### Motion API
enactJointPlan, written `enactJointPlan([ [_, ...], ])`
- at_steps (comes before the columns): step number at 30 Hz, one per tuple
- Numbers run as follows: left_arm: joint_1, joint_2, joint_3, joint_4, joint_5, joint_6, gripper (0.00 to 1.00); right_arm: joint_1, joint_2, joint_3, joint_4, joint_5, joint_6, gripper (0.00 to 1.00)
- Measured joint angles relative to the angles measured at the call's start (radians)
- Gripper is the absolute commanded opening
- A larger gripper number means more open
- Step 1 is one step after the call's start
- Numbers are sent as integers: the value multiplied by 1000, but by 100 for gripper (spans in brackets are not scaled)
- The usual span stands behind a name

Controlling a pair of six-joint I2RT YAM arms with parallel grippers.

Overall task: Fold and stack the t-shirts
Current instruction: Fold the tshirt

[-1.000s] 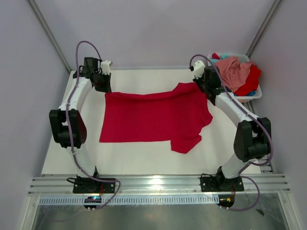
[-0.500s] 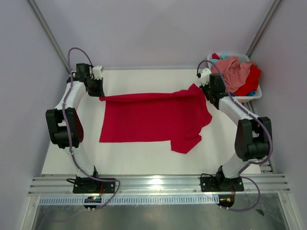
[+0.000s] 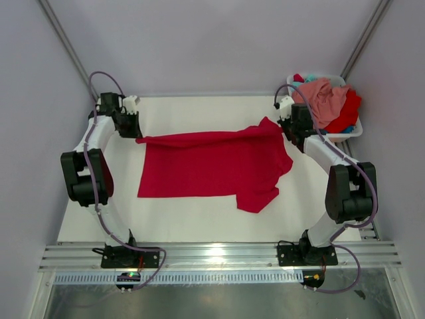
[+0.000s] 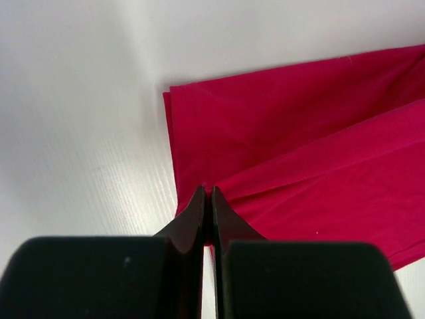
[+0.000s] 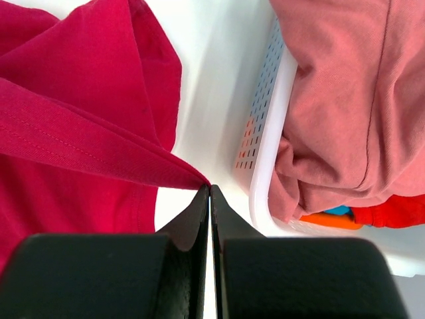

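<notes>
Red t-shirt, far edge wider than before, corners pinched in left end effector and right end effector.

Seen from above, the fingertips of the left end effector and the right end effector are too small and dark to make out. In both wrist views, the red t-shirt runs off the frame edges. The white basket is cut off, and a salmon pink shirt hides most of its contents.
</notes>
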Motion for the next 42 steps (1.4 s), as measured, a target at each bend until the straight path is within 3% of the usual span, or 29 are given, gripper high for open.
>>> enactJointPlan([
  [5, 0, 1, 18, -49, 39, 25, 2, -5, -4, 0, -31, -34, 0, 3],
  [9, 0, 9, 92, -103, 88, 40, 13, -8, -17, 12, -91, -84, -1, 3],
  [10, 0, 15, 115, -116, 99, 43, 19, -9, -19, 26, -118, -103, -3, 7],
  [12, 0, 41, 182, -150, 129, 52, 32, -10, -21, 59, -161, -141, -6, 24],
  [15, 2, 95, 279, -212, 167, 67, 63, -10, -24, 117, -219, -196, -14, 50],
  [18, 4, 140, 330, -259, 187, 76, 76, -10, -33, 147, -251, -239, -21, 65],
  [24, 6, 177, 343, -319, 192, 79, 78, -10, -35, 159, -296, -275, -27, 70],
  [27, 6, 178, 343, -315, 192, 73, 88, -10, -23, 169, -299, -287, -26, 70],
  [32, 1, 192, 350, -269, 203, 42, 88, -10, 81, 249, -295, -305, -15, 70],
  [42, -118, 399, 528, -277, 115, 48, 81, -7, 330, 422, -291, -310, 37, 70],
])
